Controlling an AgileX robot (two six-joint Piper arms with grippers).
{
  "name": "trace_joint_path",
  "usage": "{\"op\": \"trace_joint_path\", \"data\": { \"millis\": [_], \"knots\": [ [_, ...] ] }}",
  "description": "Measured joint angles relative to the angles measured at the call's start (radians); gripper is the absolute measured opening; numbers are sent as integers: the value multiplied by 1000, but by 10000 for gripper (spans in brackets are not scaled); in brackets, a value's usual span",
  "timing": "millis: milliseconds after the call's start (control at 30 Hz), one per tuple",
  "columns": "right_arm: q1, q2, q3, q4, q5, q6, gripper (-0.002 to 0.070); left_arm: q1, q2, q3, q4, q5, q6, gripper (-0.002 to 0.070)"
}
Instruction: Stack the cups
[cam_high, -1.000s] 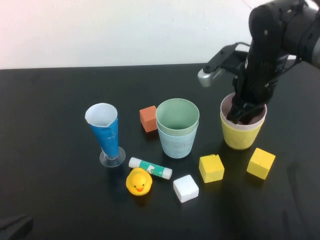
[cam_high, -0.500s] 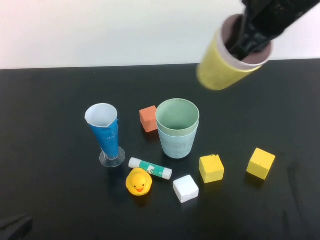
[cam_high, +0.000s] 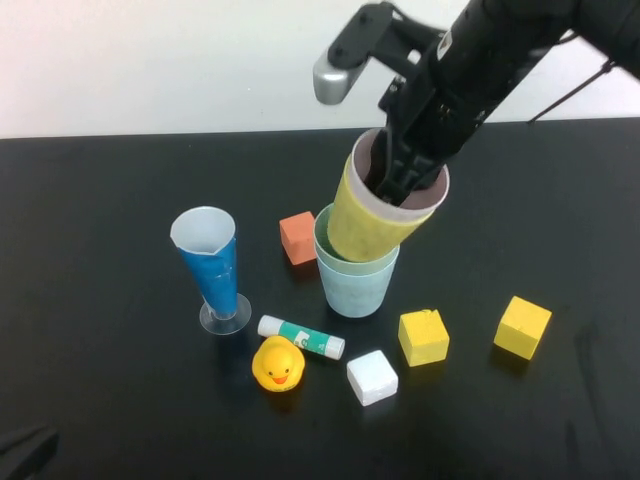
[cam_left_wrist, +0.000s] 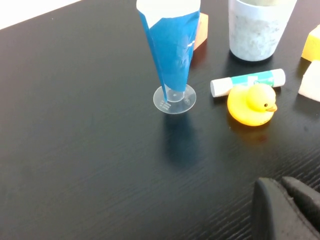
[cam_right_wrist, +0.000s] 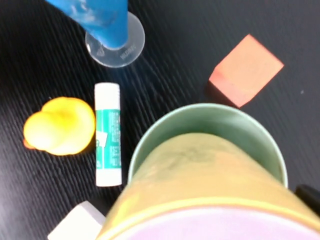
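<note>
Above the table centre, right gripper (cam_high: 400, 180) grips the pink-lined yellow cup (cam_high: 375, 215) by its rim | moved: lifted from the right side a second ago, now tilted with base entering the green cup (cam_high: 352, 255) nested in the light blue cup (cam_high: 355, 290) | next: straighten, release | left gripper (cam_left_wrist: 287, 210) closed, parked near-left.

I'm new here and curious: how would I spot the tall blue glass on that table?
On the black table, look on the left of the pale blue and green cups. The glass stands upright there, beyond the yellow duck. It alone is a narrow cone on a clear round foot.
</note>
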Motion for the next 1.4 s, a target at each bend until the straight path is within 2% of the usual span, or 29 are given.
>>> {"op": "trace_joint_path", "data": {
  "millis": [200, 433, 667, 833, 900, 1033, 1233, 1400],
  "knots": [
    [0, 17, 0, 0, -5, 0, 291, 0, 0, 0, 17, 28, 0, 1],
    [0, 8, -42, 0, -4, 11, 314, 0, 0, 0, 26, 81, -35, 0],
    [0, -86, -2, 63, -1, -50, 214, 0, -38, 17, 26, 81, -108, 0],
    [0, -251, 157, 235, -23, -223, 68, 0, -164, 111, 35, 52, -139, 0],
    [1, -332, 246, 275, -64, -266, 30, 0, -217, 130, 42, 31, -147, 1],
    [1, -522, 451, 286, -204, -313, 6, 0, -322, 139, 86, -17, -159, 0],
    [1, -833, 787, 286, -478, -403, -1, 0, -340, 139, 105, -18, -161, 0],
    [1, -1059, 991, 282, -591, -432, -1, 0, -340, 139, 102, -18, -161, 0]
  ]
}}
